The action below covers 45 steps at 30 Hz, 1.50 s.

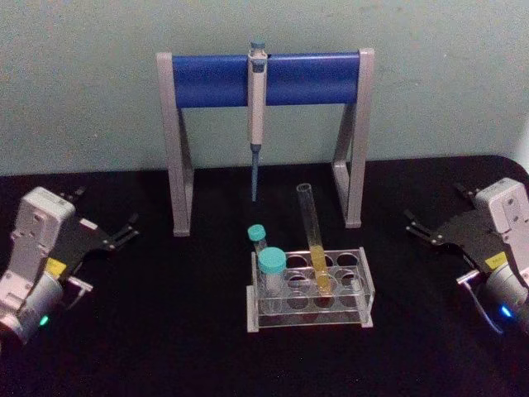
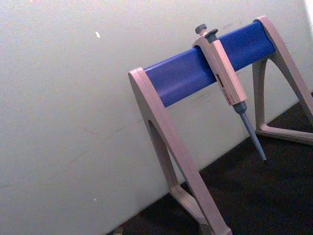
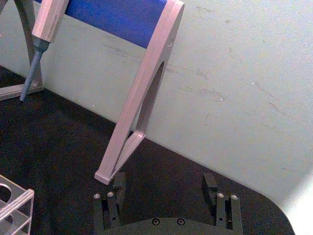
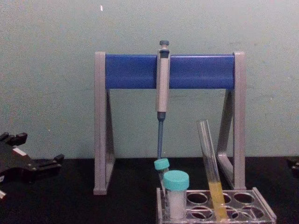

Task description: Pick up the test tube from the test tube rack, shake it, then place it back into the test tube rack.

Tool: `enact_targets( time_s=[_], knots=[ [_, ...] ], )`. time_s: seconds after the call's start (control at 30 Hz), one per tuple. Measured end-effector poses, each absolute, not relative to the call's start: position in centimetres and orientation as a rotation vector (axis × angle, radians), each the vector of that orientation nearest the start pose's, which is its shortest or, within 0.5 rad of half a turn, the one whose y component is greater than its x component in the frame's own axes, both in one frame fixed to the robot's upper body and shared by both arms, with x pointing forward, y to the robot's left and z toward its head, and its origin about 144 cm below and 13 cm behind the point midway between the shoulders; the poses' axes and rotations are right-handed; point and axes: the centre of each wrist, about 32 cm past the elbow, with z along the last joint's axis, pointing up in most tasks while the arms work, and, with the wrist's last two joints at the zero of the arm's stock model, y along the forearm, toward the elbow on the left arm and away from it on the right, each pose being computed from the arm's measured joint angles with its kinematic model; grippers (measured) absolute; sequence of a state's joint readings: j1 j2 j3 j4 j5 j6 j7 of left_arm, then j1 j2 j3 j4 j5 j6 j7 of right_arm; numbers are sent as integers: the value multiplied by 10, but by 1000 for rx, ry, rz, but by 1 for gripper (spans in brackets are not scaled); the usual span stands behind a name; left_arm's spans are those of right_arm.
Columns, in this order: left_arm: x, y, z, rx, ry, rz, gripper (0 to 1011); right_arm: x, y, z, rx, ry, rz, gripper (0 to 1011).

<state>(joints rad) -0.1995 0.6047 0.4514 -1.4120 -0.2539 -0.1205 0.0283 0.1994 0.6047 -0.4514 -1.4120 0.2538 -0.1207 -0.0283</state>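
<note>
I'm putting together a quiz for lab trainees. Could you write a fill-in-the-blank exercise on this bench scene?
1. The test tube stands in the test tube rack and holds ____ liquid.
2. Also in the rack are ____ shorter capped tubes.
3. The pipette hangs from the ____ bar of the stand.
4. The left gripper and the right gripper both have fingers ____, holding nothing.

Missing words: yellow; two; blue; open.

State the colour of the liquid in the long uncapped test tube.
Yellow, low in the test tube; clearest in the chest view.
</note>
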Motion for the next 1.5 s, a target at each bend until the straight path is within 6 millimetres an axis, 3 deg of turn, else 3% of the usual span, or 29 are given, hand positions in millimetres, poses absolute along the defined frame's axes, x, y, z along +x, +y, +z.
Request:
enact_targets(
  time_s=[1.5],
  knots=[
    [489, 310, 1140, 304, -285, 1248, 1001, 489, -310, 1140, -305, -285, -1248, 1000]
  ],
)
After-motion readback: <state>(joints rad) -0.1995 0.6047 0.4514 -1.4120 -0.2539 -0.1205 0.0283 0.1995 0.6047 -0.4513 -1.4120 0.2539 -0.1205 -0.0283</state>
